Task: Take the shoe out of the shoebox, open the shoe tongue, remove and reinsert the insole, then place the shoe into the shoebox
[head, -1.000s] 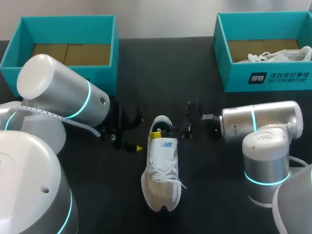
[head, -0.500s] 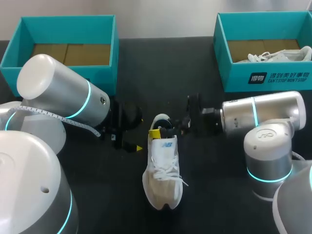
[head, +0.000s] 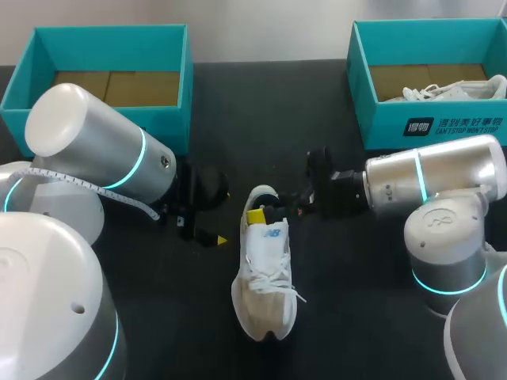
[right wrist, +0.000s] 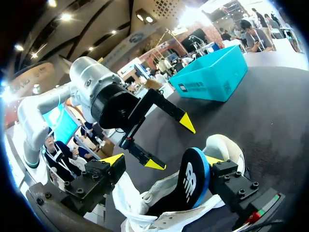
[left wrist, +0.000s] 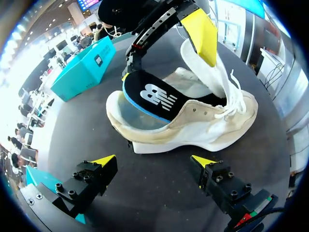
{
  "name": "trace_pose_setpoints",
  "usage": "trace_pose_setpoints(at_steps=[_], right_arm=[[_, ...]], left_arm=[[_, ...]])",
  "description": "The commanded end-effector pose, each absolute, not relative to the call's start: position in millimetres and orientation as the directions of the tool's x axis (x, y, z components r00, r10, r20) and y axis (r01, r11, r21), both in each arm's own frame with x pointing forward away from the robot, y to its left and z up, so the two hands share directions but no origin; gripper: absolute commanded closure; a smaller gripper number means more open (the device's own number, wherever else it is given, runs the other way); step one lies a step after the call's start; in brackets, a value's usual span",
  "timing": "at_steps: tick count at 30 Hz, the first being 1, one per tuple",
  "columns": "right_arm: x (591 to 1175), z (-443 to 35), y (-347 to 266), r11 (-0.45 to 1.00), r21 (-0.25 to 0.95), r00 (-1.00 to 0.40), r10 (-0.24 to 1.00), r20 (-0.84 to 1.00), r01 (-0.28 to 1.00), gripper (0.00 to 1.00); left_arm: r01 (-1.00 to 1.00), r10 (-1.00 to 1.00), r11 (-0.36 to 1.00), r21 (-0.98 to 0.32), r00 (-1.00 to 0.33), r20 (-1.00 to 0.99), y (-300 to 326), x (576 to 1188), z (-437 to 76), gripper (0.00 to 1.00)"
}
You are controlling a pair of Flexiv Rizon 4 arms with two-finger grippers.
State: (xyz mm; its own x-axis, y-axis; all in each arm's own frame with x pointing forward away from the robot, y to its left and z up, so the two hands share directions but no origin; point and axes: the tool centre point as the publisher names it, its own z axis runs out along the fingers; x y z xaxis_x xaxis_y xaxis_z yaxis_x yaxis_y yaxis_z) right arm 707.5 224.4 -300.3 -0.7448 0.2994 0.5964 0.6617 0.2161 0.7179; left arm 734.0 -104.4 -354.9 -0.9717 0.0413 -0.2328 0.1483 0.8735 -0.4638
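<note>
One shoe [head: 265, 277] lies on its sole on the table [head: 174, 317], toe nearest the robot, between two grippers. One insole [left wrist: 152, 96] stands tilted up out of the shoe's heel opening.

The left gripper [left wrist: 153, 160] sits just beside the shoe's side, fingers spread wide and holding nothing. The right gripper [right wrist: 163, 159] is at the shoe's mouth, also released. One of its yellow tips is by the tongue [left wrist: 205, 65], and the other is beside the insole's raised end.

Farther off stand two open shoeboxes. The left shoebox [head: 111, 29] shows a brown cardboard floor, and the right shoebox [head: 380, 131] holds a second shoe [head: 451, 91].

The tabletop is matte black. The shoe has a white upper with white laces, a yellowed toe and a thick pale sole. The insole is thin and curved, black on top with a blue edge. Both boxes are teal, rectangular card. The arms are smooth silver cylinders with glowing cyan rings.
</note>
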Motion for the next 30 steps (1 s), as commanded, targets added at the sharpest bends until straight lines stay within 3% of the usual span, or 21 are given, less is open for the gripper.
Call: trace_pose_setpoints(at_steps=[1,16,30], right_arm=[[708,-288,217,0.250,0.707,-0.746,0.313,0.587,0.661,0.00],[721,-271,187,0.322,0.675,-0.745,0.370,0.555,0.664,0.00],[742,-230,165,0.510,0.552,-0.751,0.477,0.457,0.660,0.00]], left_arm=[[0.148,0.047,0.879,-0.453,-0.973,-0.227,-97,733,-345,0.00],[0.118,0.026,0.907,-0.405,-0.974,-0.224,-72,731,-332,0.00],[0.066,-0.007,0.914,-0.400,-0.984,-0.178,-26,742,-307,0.00]])
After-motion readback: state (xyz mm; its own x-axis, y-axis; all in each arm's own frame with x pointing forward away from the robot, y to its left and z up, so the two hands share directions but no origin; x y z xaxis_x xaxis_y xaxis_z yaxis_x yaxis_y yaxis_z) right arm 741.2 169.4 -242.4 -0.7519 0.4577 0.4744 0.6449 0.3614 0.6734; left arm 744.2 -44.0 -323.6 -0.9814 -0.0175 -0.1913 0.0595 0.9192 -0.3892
